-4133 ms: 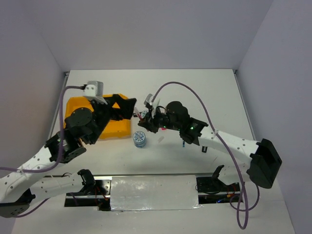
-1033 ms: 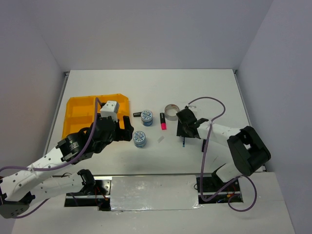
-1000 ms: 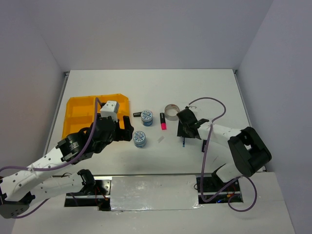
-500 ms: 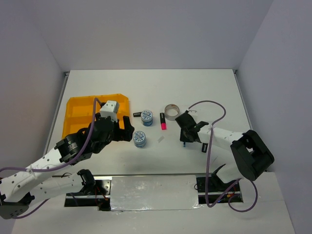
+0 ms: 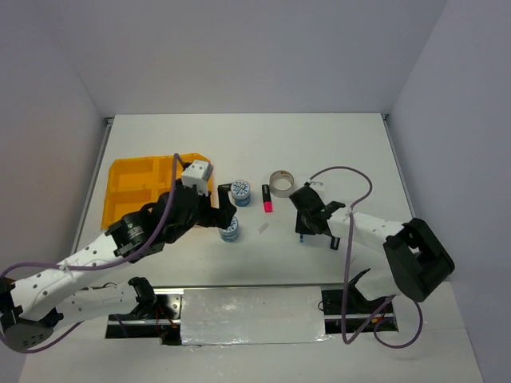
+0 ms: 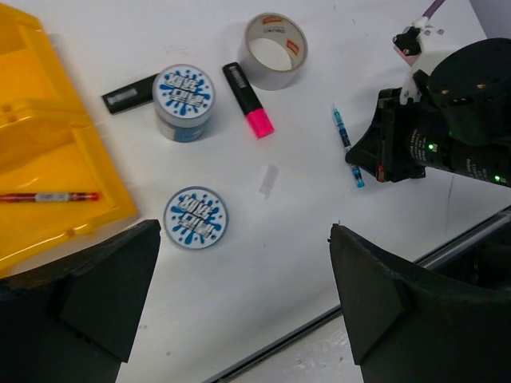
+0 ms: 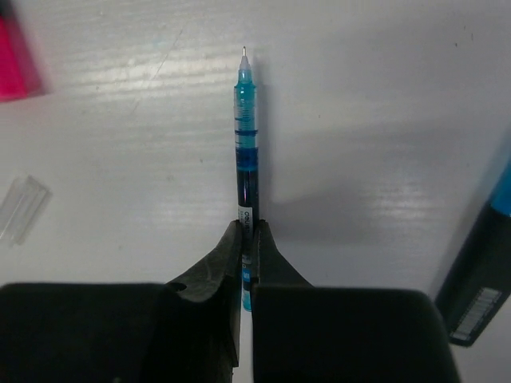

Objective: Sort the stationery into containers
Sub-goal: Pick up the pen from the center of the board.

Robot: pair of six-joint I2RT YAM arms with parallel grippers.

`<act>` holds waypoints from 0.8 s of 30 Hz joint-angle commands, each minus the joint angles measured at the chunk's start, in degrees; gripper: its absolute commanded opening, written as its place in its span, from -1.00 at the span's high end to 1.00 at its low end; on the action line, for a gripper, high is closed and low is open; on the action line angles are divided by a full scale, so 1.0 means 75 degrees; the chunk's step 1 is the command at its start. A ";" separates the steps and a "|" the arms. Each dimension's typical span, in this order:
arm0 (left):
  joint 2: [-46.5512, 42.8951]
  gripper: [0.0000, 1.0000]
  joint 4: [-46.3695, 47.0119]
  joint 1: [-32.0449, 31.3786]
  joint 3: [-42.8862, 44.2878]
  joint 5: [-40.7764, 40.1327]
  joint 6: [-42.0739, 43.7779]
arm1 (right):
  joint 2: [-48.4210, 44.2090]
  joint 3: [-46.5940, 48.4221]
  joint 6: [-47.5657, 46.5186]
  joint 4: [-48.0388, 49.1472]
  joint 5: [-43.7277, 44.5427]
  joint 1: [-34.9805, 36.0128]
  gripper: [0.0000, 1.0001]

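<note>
In the right wrist view the right gripper (image 7: 247, 227) has its two fingers pinched tight on the rear end of the blue pen (image 7: 247, 152); the pen lies flat on the white table (image 7: 359, 96) and runs straight up the frame from the fingertips, its bare tip towards the top edge; a clear cap (image 7: 24, 209) lies at the left edge, a corner of the pink highlighter (image 7: 14, 68) shows in the upper left, and a dark marker (image 7: 477, 279) crosses the lower right edge, apart from the pen; in the left wrist view the left gripper (image 6: 243, 239) is spread wide with nothing between its fingers; one blue-white lidded tub (image 6: 196, 217) lies near its left finger at lower left; the second lidded tub (image 6: 184, 92) stands higher up, a black marker (image 6: 128, 93) just beside it on the left; the grey tape ring (image 6: 273, 80) sits at upper centre; the yellow-orange tray (image 6: 48, 152) fills the left edge, with a red pen (image 6: 48, 196) in its lower compartment
</note>
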 commanded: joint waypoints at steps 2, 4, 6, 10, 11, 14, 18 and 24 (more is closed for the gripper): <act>0.1105 -0.99 0.1107 -0.0016 0.0582 0.1053 0.0375 | -0.1340 -0.0227 0.0408 -0.0168 0.0254 0.0102 1.00; 0.1820 -0.99 0.1387 -0.0016 0.0769 0.1439 0.0539 | -0.2125 -0.0122 0.0490 -0.0474 0.0745 0.0114 1.00; 0.2521 -0.99 0.1714 -0.0004 0.0863 0.1790 0.0855 | -0.2887 -0.0087 0.0467 -0.0733 0.0819 0.0114 1.00; 0.3742 -0.99 0.1751 -0.0004 0.1378 0.2072 0.1253 | -0.3884 0.0077 0.0432 -0.1352 0.1017 0.0126 1.00; 0.3965 -0.98 0.1786 -0.0004 0.1438 0.2143 0.1313 | -0.4210 0.0101 0.0408 -0.1459 0.1064 0.0091 1.00; 0.5262 -0.87 0.1600 -0.0004 0.1894 0.2354 0.1348 | -0.4750 0.0183 0.0303 -0.1776 0.1054 0.0091 1.00; 0.6344 -0.64 0.1494 0.0007 0.2398 0.2565 0.1360 | -0.5384 0.0172 0.0092 -0.1824 0.0773 0.0103 1.00; 0.7457 -0.57 0.1014 0.0054 0.2938 0.1875 0.1278 | -0.5550 0.0113 -0.0212 -0.1870 0.0573 0.0114 1.00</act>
